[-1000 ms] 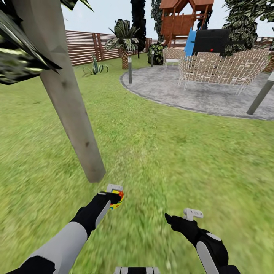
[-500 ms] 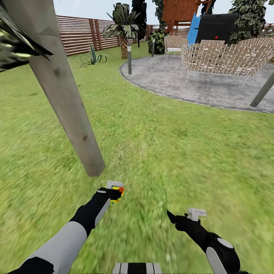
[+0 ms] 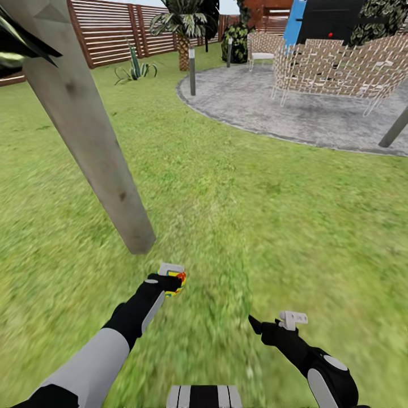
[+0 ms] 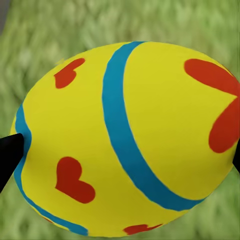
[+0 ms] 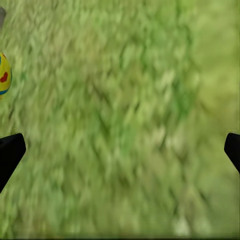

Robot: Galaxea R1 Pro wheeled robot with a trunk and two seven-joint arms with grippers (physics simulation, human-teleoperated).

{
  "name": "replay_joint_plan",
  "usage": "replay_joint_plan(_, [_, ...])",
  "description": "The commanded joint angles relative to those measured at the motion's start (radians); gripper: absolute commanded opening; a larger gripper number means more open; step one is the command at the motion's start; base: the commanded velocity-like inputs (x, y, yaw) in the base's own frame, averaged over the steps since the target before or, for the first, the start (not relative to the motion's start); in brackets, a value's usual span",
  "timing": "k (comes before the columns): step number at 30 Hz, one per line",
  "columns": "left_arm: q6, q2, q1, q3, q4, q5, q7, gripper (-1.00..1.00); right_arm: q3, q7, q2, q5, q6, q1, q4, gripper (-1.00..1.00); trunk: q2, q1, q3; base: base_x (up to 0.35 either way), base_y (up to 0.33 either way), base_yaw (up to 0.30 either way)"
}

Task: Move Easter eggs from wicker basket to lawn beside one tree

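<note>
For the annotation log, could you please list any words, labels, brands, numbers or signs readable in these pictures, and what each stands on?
None: no readable text anywhere.
Easter egg in the left end effector: blue bands and red hearts only, no letters.
Black panel by the patio: one red dot, no writing.

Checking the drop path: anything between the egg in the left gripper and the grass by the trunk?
Nothing visible. The left gripper holds the Easter egg over bare lawn, just short of the tree base; only grass lies between.
</note>
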Motion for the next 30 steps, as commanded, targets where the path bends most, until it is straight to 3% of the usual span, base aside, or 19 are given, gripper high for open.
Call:
replay_joint_plan(1, [0.004, 0.001, 0.000, -0.004, -0.003, 0.009, 0.008, -1.00, 0.000, 0.001, -0.001, -0.001, 0.005, 0.000, -0.001, 1.00, -0.001, 0.000, -0.005, 0.000, 0.000, 0.000])
replay_joint_plan(15, [0.004, 0.001, 0.000, -0.005, -0.007, 0.009, 0.008, -1.00, 0.001, 0.001, -0.001, -0.001, 0.005, 0.000, -0.001, 1.00, -0.004, 0.007, -0.059, 0.000, 0.000, 0.000])
replay_joint_plan(20, [0.004, 0.002, 0.004, -0.005, -0.084, 0.008, 0.008, -1.00, 0.001, 0.001, -0.001, 0.000, 0.005, 0.000, -0.001, 1.00, -0.005, 0.009, -0.078, 0.000, 0.000, 0.000])
replay_joint_plan(25, [0.004, 0.002, 0.004, -0.005, -0.098, 0.007, 0.008, -1.00, 0.002, -0.001, -0.002, 0.001, 0.006, 0.000, -0.001, 1.00, -0.006, 0.011, -0.098, 0.000, 0.000, 0.000])
replay_joint_plan(30, [0.004, 0.002, 0.004, -0.005, -0.099, 0.007, 0.009, -1.00, 0.002, -0.002, -0.003, 0.002, 0.006, 0.000, 0.000, 1.00, -0.006, 0.011, -0.098, 0.000, 0.000, 0.000])
